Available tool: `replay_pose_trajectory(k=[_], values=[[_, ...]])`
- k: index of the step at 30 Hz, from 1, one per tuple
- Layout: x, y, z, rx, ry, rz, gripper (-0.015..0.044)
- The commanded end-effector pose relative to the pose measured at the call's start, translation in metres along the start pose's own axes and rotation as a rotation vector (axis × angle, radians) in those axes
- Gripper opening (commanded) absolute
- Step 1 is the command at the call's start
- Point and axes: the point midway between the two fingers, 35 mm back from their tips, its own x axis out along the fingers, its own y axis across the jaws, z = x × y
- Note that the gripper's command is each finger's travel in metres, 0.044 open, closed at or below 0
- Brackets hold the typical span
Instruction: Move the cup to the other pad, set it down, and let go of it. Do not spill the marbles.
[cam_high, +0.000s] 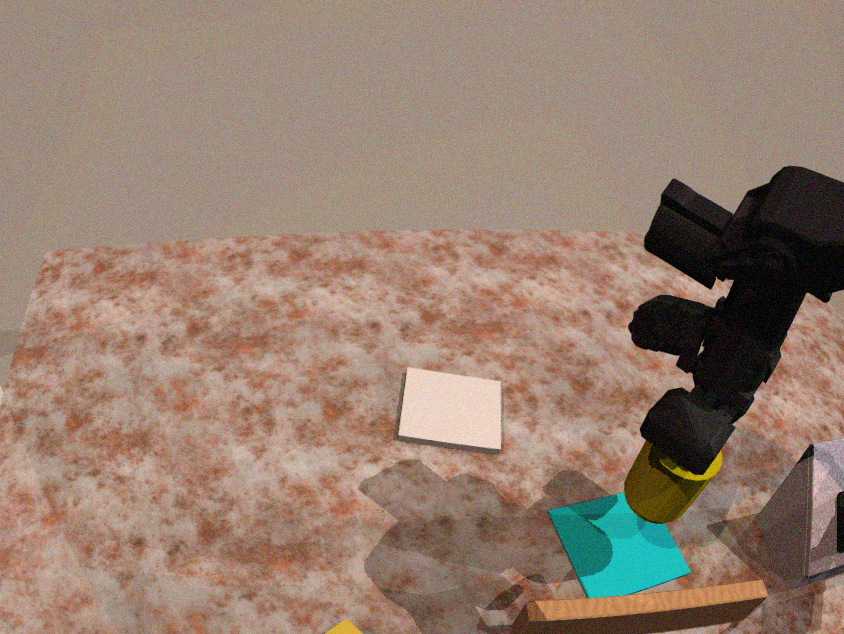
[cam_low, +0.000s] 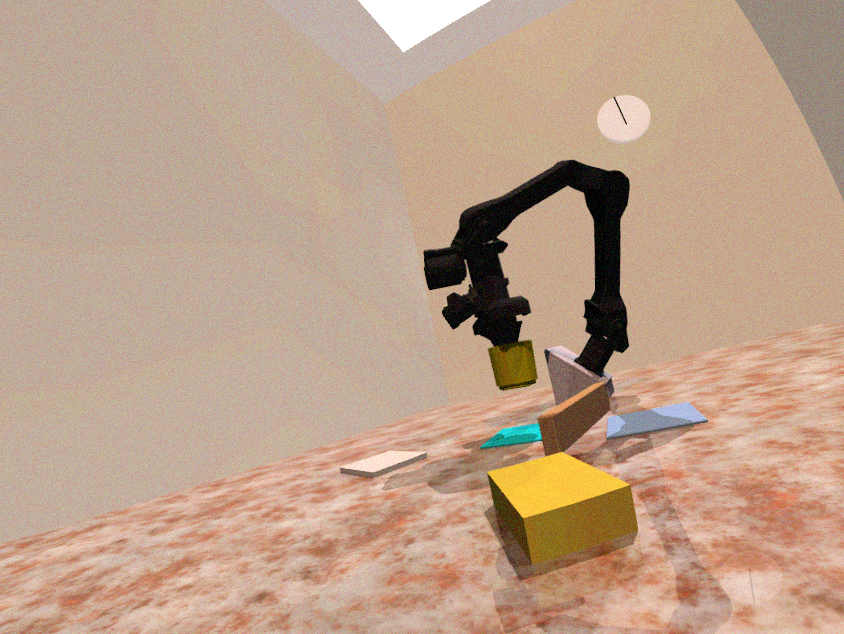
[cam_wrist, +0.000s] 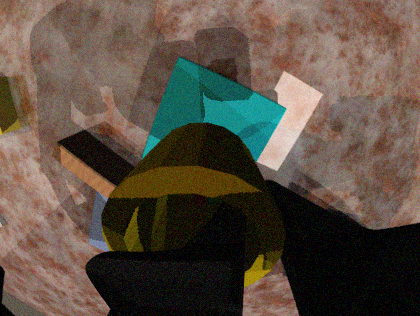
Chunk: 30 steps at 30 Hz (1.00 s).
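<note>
My gripper (cam_high: 684, 440) (cam_low: 503, 335) is shut on the rim of a yellow cup (cam_high: 656, 492) (cam_low: 513, 365) (cam_wrist: 193, 174) and holds it upright in the air. The cup hangs above the far right corner of a cyan pad (cam_high: 627, 559) (cam_low: 515, 434) (cam_wrist: 193, 90). A cream pad (cam_high: 450, 408) (cam_low: 382, 462) lies flat near the table's middle, to the left of the cup. A blue-grey pad (cam_low: 655, 417) (cam_wrist: 100, 223) lies to the right in the exterior view. The marbles are hidden inside the cup.
A wooden plank (cam_high: 648, 603) (cam_low: 573, 416) (cam_wrist: 87, 163) leans on edge just in front of the cyan pad. A pale grey wedge block (cam_high: 811, 511) (cam_low: 566, 378) stands right of the cup. A yellow block (cam_low: 559, 505) (cam_high: 344, 627) sits nearer the front.
</note>
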Motion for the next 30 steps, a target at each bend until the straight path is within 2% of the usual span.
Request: replay_pose_trajectory(k=[1, 30], values=[[0.003, -0.001, 0.001, -0.008, -0.001, -0.004, 0.0], [0.044, -0.001, 0.003, -0.009, -0.001, -0.002, 0.0]])
